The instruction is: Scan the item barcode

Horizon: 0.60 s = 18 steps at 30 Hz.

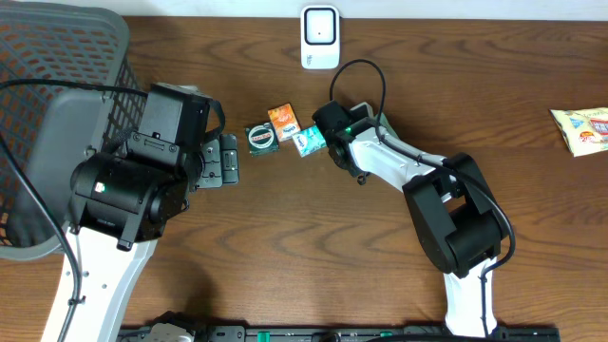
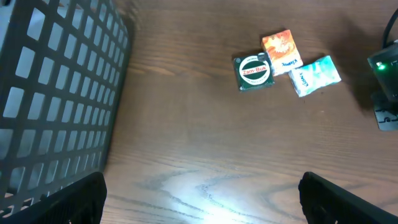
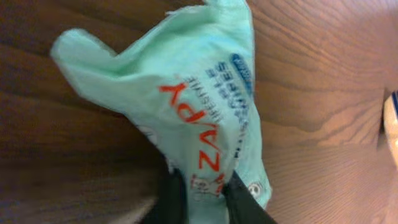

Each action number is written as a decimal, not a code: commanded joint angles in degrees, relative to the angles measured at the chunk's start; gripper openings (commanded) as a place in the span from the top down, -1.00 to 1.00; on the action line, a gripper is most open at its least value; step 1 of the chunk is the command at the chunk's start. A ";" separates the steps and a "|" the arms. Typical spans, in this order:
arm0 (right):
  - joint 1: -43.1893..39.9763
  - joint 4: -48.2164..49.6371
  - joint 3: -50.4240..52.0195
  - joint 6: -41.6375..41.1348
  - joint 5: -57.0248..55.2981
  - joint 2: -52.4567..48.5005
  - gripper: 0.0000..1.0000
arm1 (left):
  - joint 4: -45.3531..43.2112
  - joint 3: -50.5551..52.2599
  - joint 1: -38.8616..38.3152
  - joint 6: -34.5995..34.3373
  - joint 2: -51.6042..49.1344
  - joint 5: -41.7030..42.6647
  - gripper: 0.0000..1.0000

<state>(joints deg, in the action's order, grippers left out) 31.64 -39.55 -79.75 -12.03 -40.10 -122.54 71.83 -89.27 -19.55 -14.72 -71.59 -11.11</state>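
Mint-green plastic, crumpled and printed with red lettering, filled the right wrist view: the tissue packet (image 3: 186,106) was pinched at its near edge between the two dark fingers (image 3: 173,199) of the right gripper (image 3: 199,194), which were pressed together on a fold of the wrapper. From overhead the packet lay near the middle of the wooden table (image 1: 285,256), toward the far side, with the right arm reaching in from the right. It appeared to rest on the wood, though the close view was too tight to be sure.

Just left of the packet sat a teal one, then an orange packet (image 1: 283,120), and left of that a dark green Zam-Buk tin (image 1: 261,138). In the left wrist view the three formed a tight cluster, the orange packet touching the tin and meeting the teal one at a corner. A white scanner (image 1: 320,36) stood at the far edge of the table, well apart from the cluster and a little to its right.

The left gripper (image 1: 225,160) hung just left of the tin with its fingers spread wide and nothing between them. A black mesh basket (image 1: 47,57) occupied the far left corner. A yellowish snack bag (image 1: 581,128) lay at the right edge, well away from everything else.
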 commanded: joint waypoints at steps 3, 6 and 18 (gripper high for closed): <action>0.28 -1.01 -0.66 -0.76 7.39 -0.44 0.98 | 0.17 -0.46 0.28 0.52 -0.26 -0.96 -0.95; -0.15 -3.52 -3.17 -0.76 12.35 0.02 0.98 | 0.17 -0.46 0.28 0.52 -0.26 -0.96 -0.96; -9.70 -12.55 -17.38 6.82 56.00 2.29 0.98 | 0.17 -0.46 0.28 0.52 -0.26 -0.96 -0.95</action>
<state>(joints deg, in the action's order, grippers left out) 25.74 -51.64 -94.94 -8.95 -4.12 -122.43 71.83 -89.27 -19.55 -14.72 -71.59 -11.11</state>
